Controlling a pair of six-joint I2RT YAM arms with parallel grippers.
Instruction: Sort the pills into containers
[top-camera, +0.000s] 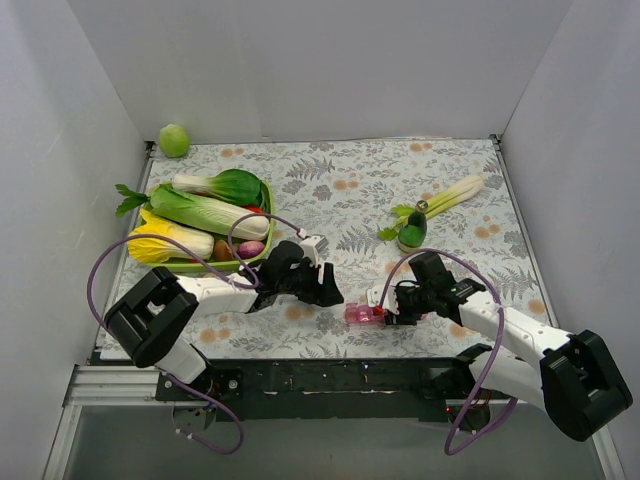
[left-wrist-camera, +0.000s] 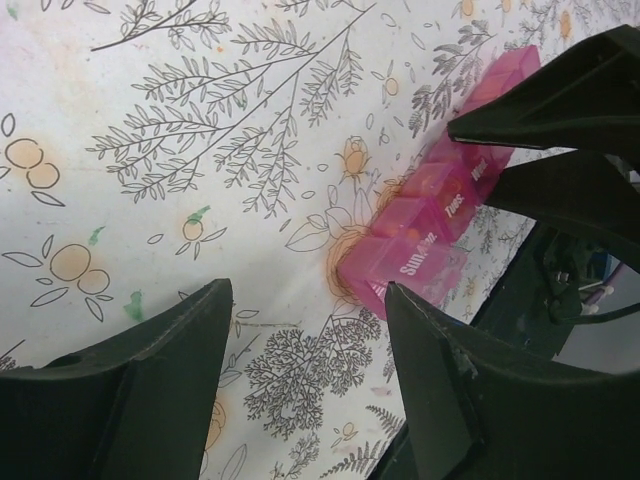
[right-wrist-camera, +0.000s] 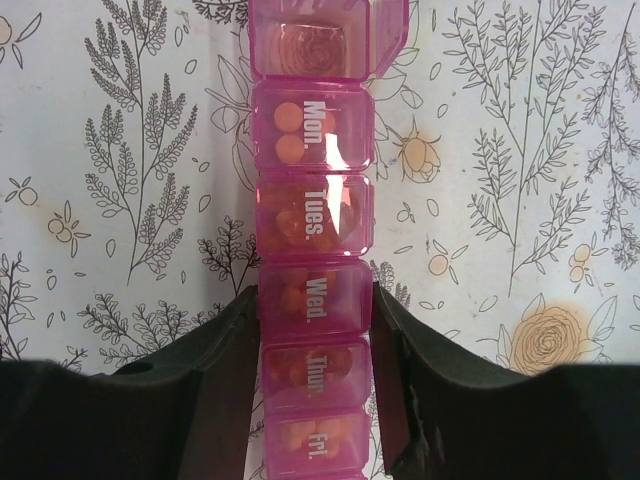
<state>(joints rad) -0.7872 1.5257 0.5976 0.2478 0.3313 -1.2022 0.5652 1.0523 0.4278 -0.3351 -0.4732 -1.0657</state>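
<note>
The left gripper (left-wrist-camera: 305, 300) hovers low with its jaws spread wide. The right gripper (right-wrist-camera: 315, 300) clamps the pill organizer (right-wrist-camera: 312, 215), one finger pressed against each long side.

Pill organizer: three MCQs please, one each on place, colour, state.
1. Where does the pill organizer sit?
A. in the green tray
B. at the table's near edge, between the two arms
C. against the back wall

2. What colour are the pills under the Mon. lid?
A. blue
B. white
C. orange

3. How are the left gripper fingers?
A. apart, holding nothing
B. shut on the organizer
C. shut on a pill

Key:
1 B: the top view shows it by the front edge, between the arms.
2 C: two orange discs show through the pink lid.
3 A: only bare tablecloth lies between the fingers.
</note>
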